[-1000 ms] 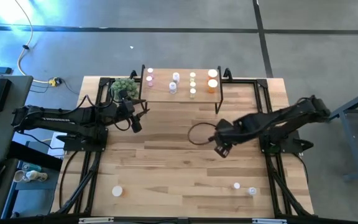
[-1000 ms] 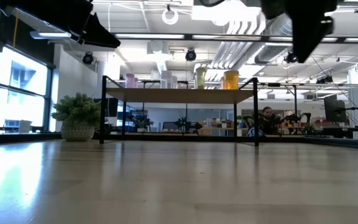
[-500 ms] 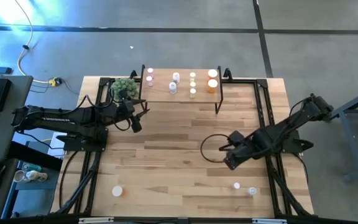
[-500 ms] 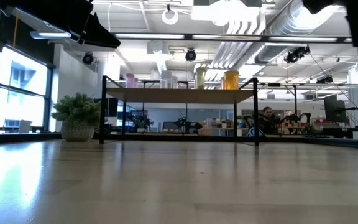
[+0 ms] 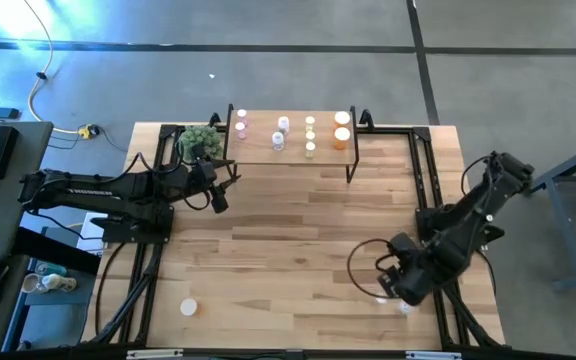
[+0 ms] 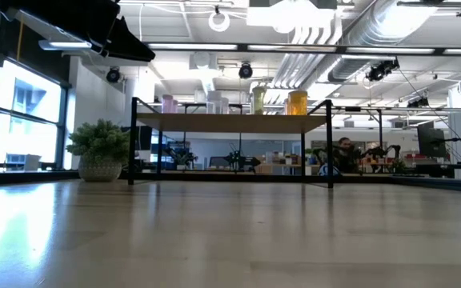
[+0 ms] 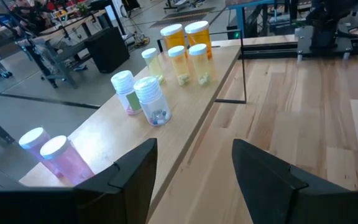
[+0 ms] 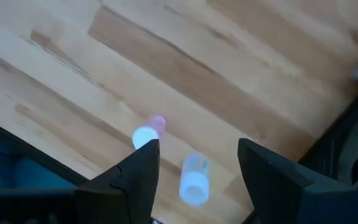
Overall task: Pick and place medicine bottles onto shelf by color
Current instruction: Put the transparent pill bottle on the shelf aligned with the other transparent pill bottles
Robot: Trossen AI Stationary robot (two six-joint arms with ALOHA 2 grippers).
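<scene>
Two cylindrical white-capped bottles upright on wood-grain table; right gripper above, spread.

Table: pale wood planks, smooth satin sheen. Shelf: light wood top, thin black metal legs. Medicine bottles: translucent glossy plastic.

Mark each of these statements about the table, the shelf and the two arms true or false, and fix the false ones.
1. The shelf holds bottles in groups by colour. True: in the left wrist view, pink bottles, whitish bottles, yellow-green bottles and orange bottles stand apart.
2. The right gripper holds a bottle. False: its fingers are open above two loose bottles on the table.
3. The left gripper is open near the shelf. True.
4. A potted plant stands on the shelf. False: it stands on the table beside it.
5. No bottle remains on the table's left side. False: one bottle stands there.
</scene>
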